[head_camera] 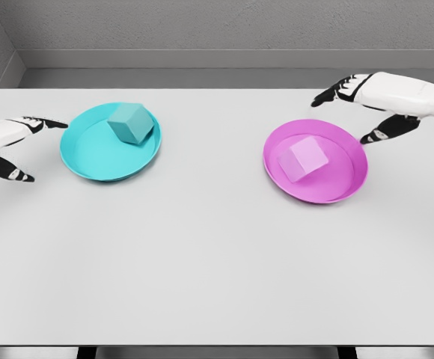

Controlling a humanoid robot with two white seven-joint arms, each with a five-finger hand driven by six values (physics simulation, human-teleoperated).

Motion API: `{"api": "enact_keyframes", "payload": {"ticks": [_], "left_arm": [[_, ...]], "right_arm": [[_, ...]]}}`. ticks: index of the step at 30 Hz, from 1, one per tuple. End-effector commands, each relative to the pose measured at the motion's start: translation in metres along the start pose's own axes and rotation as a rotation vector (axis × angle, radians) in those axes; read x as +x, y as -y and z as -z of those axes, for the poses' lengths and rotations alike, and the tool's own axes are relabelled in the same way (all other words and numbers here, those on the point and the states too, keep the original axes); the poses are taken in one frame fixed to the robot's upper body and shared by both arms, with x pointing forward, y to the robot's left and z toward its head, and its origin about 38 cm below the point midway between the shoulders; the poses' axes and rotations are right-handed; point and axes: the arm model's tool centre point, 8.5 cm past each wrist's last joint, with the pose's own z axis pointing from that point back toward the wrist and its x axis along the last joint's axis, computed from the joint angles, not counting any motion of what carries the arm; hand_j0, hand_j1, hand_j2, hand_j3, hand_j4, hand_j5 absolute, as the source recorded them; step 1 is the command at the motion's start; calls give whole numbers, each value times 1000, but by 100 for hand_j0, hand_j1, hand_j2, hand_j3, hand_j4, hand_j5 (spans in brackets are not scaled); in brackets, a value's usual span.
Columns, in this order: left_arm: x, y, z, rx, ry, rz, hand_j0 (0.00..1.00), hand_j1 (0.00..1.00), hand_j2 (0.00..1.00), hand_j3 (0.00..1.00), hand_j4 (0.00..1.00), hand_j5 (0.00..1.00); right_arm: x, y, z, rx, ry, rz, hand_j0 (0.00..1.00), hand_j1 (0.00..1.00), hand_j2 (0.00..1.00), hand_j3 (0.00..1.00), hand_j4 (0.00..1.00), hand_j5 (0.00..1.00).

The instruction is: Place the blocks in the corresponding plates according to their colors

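Left fingers [49,122]: spread and relaxed, holding nothing; dark tips point toward the teal plate's left rim, just beside it.
Left hand [11,142]: enters at the left edge, thumb hanging lower, apart from the fingers.
Right fingers [333,95]: extended and loose, holding nothing; they reach left above the far side of the magenta plate.
Right hand [378,101]: comes in from the upper right, thumb angled down near the plate's right rim.
Teal block [131,122]: lies tilted inside the teal plate, toward its far right part.
Teal plate [90,161]: on the left half of the desk.
Pink block [304,158]: sits tilted in the middle of the magenta plate.
Magenta plate [348,183]: on the right half, well apart from the teal one.
Desk [217,269]: pale grey, flat.
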Motion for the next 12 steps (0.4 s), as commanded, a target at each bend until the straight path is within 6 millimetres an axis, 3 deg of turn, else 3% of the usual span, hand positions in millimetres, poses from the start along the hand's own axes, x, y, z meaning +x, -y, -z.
{"api": "enact_keyframes", "payload": {"ticks": [1, 2, 12], "left_arm": [[-2, 1, -3, -1, -4, -15, 100, 100, 100, 100, 100, 100], [-3, 7, -4, -11, -5, -20, 100, 100, 100, 100, 100, 100], [-1, 7, -3, -11, 0, -19, 100, 100, 100, 100, 100, 100]], "right_arm": [[-15, 3, -11, -24, -48, 26, 100, 100, 100, 100, 100, 100], [-22, 5, -19, -40, -78, 34, 100, 100, 100, 100, 100, 100], [-24, 1, -25, -25, -92, 37, 100, 100, 100, 100, 100, 100]]}}
